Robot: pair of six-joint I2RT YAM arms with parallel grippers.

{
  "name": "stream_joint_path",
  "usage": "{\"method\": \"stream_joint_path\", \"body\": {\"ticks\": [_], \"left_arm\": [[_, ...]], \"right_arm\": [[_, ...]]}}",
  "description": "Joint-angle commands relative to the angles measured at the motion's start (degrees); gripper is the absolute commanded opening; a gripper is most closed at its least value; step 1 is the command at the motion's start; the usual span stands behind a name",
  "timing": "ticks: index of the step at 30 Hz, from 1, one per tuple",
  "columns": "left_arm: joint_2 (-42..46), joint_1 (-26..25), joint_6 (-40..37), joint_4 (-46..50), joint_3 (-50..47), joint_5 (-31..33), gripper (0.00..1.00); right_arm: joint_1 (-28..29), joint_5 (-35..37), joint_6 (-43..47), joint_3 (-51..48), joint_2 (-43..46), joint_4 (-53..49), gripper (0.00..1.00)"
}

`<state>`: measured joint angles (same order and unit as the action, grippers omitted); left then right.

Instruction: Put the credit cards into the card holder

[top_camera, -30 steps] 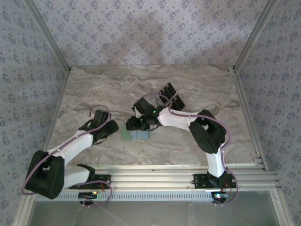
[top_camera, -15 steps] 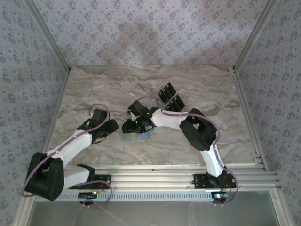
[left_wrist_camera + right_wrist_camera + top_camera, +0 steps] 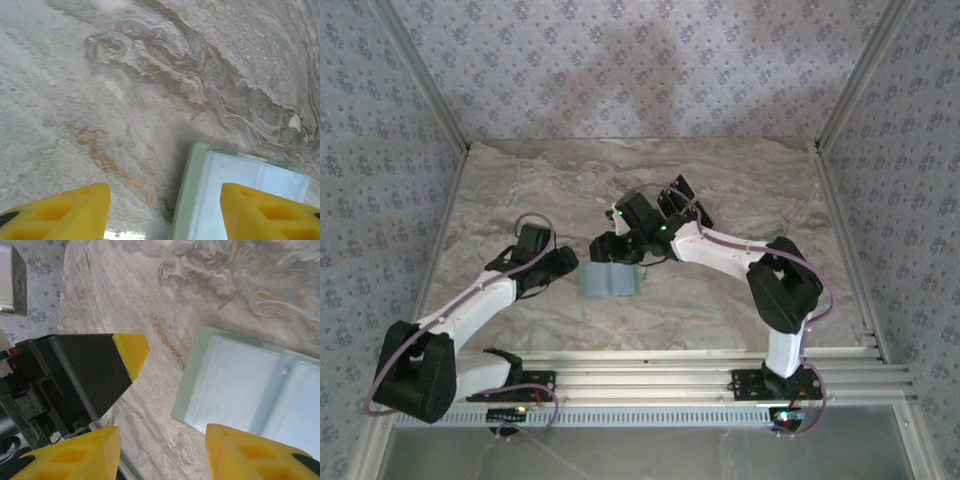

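Both jaws open and empty; right arm's (image 3: 720, 255) backed off the card holder (image 3: 609, 281), which now lies spread flat on the surface (image 3: 520, 190), so cards can go next.

Top view: cards (image 3: 678, 201) are partly behind the right arm (image 3: 720, 255); count and faces too small to tell. Holder (image 3: 609, 281) far edge meets the dark right gripper (image 3: 608, 250); touching or apart, can't tell. Left gripper (image 3: 570, 263) tips too small to read.

Left wrist: holder cut off by the bottom edge, its right part behind a yellow tip. Both left fingers (image 3: 65, 212) cut off at the bottom.

Right wrist: holder runs off the right edge, lower part behind the right fingers (image 3: 250, 452), which are cut at the bottom. Mark (image 3: 285, 371) too small to identify. Grey block (image 3: 12, 280) at top left is cropped, unclear what it is.
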<state>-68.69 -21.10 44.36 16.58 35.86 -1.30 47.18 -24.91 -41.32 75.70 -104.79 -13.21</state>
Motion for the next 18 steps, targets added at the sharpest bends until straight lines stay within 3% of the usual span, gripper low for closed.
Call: {"method": "stream_joint_path", "body": {"ticks": [1,8,18], "left_arm": [[-2.5,-2.3,-1.4,0.6,2.9,-0.5,0.61],[-9.8,-7.9,-4.1,3.6,6.6,4.3,0.61],[-15.6,-9.0,-6.2,10.9,8.4,10.0,0.61]], "right_arm": [[-1.0,-0.2,-0.4,-4.7,-0.9,0.9,0.5],[-1.7,-0.2,-2.9,-9.3,-4.9,4.7,0.49],[-3.0,1.1,-5.2,-13.9,-5.2,6.8,0.48]]}}
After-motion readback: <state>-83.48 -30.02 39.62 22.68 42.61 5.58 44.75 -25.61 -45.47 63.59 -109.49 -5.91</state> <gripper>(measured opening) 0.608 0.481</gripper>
